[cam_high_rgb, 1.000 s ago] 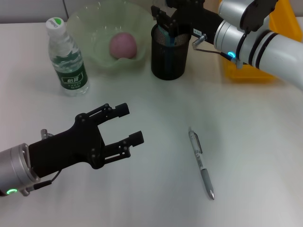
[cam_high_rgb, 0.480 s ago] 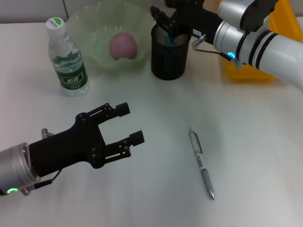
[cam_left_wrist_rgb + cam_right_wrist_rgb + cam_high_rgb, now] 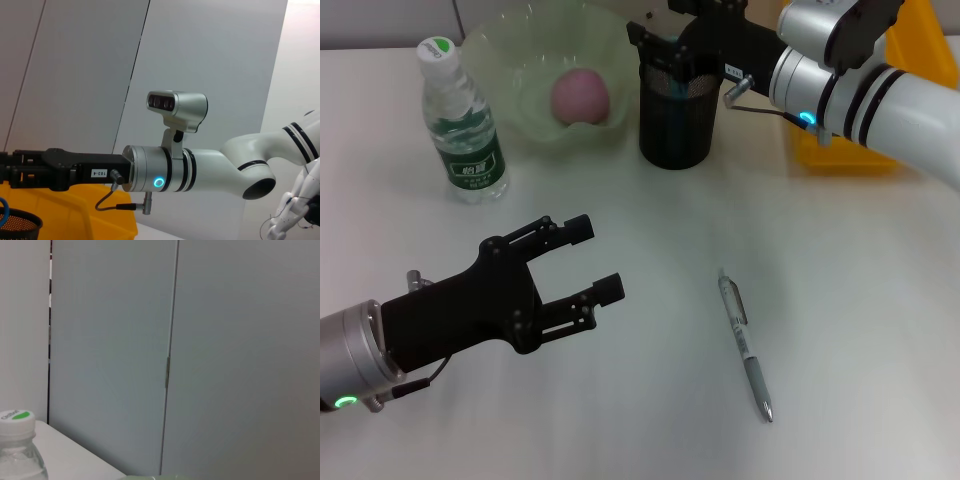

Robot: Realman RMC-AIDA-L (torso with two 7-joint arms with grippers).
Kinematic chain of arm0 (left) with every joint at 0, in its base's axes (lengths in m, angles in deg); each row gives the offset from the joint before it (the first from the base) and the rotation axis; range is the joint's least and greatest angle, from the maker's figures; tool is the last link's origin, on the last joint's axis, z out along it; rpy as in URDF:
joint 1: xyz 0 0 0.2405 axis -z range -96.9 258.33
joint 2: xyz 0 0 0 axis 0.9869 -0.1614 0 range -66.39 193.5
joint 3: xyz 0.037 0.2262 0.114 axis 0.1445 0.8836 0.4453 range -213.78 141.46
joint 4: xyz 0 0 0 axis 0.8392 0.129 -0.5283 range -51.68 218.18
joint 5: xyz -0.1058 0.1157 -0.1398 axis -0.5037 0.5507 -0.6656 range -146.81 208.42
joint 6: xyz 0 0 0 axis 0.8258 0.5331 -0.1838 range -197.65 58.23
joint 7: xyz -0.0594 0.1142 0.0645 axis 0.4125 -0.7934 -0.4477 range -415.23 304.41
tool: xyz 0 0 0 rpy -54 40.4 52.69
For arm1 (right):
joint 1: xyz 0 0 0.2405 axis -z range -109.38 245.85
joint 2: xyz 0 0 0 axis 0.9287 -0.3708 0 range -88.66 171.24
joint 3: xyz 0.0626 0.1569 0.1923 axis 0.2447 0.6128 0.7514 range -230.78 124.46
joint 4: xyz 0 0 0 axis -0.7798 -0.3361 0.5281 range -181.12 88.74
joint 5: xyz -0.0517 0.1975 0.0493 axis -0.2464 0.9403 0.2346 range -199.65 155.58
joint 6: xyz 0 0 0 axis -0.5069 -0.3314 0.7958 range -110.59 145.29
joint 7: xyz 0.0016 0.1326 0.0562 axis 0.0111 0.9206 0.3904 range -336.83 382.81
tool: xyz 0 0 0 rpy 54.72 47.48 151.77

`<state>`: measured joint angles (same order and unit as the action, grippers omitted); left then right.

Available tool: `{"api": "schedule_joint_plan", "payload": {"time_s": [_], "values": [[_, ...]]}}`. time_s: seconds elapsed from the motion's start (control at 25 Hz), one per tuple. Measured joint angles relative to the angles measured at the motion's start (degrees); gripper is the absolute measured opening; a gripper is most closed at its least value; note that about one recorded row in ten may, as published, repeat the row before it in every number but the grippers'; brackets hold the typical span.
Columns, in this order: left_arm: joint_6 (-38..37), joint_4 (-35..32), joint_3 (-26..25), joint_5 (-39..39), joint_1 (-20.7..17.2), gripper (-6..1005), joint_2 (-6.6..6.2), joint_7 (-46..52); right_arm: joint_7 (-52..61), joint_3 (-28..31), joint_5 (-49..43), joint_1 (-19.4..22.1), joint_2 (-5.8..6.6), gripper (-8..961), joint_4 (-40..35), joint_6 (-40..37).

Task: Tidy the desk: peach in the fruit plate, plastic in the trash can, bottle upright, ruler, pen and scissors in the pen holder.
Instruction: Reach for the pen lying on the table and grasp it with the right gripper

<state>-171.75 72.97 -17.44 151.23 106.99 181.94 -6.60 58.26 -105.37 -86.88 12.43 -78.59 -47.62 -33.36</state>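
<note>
The peach (image 3: pixel 580 95) lies in the pale green fruit plate (image 3: pixel 520 60) at the back. To its left the bottle (image 3: pixel 462 125) stands upright; its cap (image 3: pixel 15 416) also shows in the right wrist view. A black mesh pen holder (image 3: pixel 675 120) holds the blue scissors. My right gripper (image 3: pixel 658 28) hovers open just above the holder's rim. The pen (image 3: pixel 746 345) lies flat on the table at the front right. My left gripper (image 3: pixel 592 262) hangs open and empty over the front left. Ruler and plastic are out of view.
A yellow bin (image 3: pixel 850 155) stands at the back right, behind my right arm; the left wrist view shows the bin (image 3: pixel 75 215) beside the pen holder (image 3: pixel 15 225). White table surrounds the pen.
My right gripper has shifted slightly left above the pen holder. The left arm, pen, bottle and peach have not moved.
</note>
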Motion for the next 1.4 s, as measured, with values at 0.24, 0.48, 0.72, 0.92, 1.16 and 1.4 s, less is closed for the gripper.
{"api": "schedule_joint_plan", "payload": {"time_s": [0.24, 0.48, 0.72, 0.92, 1.16, 1.4], "values": [[0.0, 0.0, 0.0, 0.0, 0.0, 788, 0.0, 0.0, 0.0, 0.0, 0.2, 0.1, 0.0, 619, -0.1, 0.0], [0.0, 0.0, -0.1, -0.1, 0.1, 789, 0.0, 0.0, -0.1, 0.8, 2.5, 3.0, 0.0, 647, -1.6, -7.3], [0.0, -0.5, -0.3, -0.2, 0.4, 789, -0.09, 0.1, 4.7, 0.0, 2.9, 9.4, 0.25, 648, -5.9, -21.5], [0.0, -2.1, 0.6, 0.2, 0.9, 790, -0.09, 0.1, 13.2, -5.3, 2.5, 16.5, 0.67, 648, -13.4, -32.9], [-0.3, -4.4, 2.2, 0.3, 1.2, 790, -0.17, 0.1, 30.0, -9.7, -3.4, 24.4, 1.62, 647, -26.8, -37.8], [-2.4, -7.4, 4.0, 0.3, 1.0, 791, -0.19, 0.2, 52.7, -6.2, -24.4, 24.2, 5.07, 646, -33.9, -44.2]]}}
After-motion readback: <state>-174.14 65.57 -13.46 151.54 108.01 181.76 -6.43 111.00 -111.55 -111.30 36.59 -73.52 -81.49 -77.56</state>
